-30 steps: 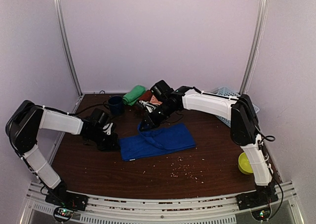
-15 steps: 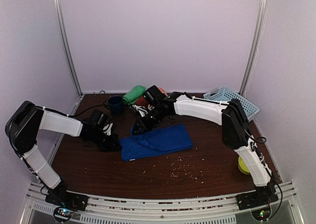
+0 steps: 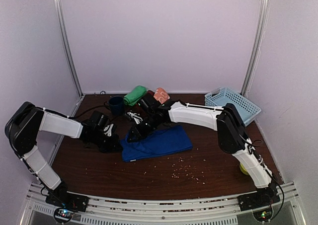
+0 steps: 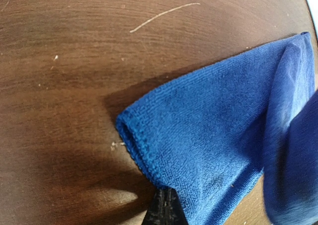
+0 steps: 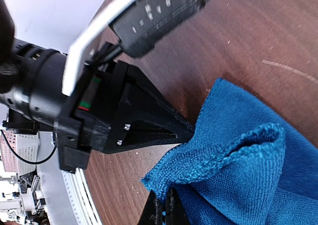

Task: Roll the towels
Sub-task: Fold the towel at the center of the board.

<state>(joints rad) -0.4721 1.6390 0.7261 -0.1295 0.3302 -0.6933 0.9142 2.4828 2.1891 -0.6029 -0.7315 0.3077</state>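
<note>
Table: dark brown wooden tabletop [image 3: 213, 150], across the lower half of the frame.
Centre: royal blue cloth towel [image 3: 159, 141], partly rumpled.
Upper centre: navy mug [image 3: 117, 105]; green rolled towel [image 3: 134, 95]; orange patterned cloth towel [image 3: 161, 94].
Right: pale blue plastic basket [image 3: 233, 102].
Lower centre: scattered pale crumbs [image 3: 186, 173].

Left claw [image 3: 117, 145], right claw [image 3: 130, 137]: both pinched tight, close together.

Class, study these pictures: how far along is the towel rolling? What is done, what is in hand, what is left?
Done: the green towel lies rolled at the back; the orange towel beside it looks bundled too. In hand: the left fingers and right fingers are both shut on the blue towel at its left end. Left: it lies mostly flat, unrolled.
</note>
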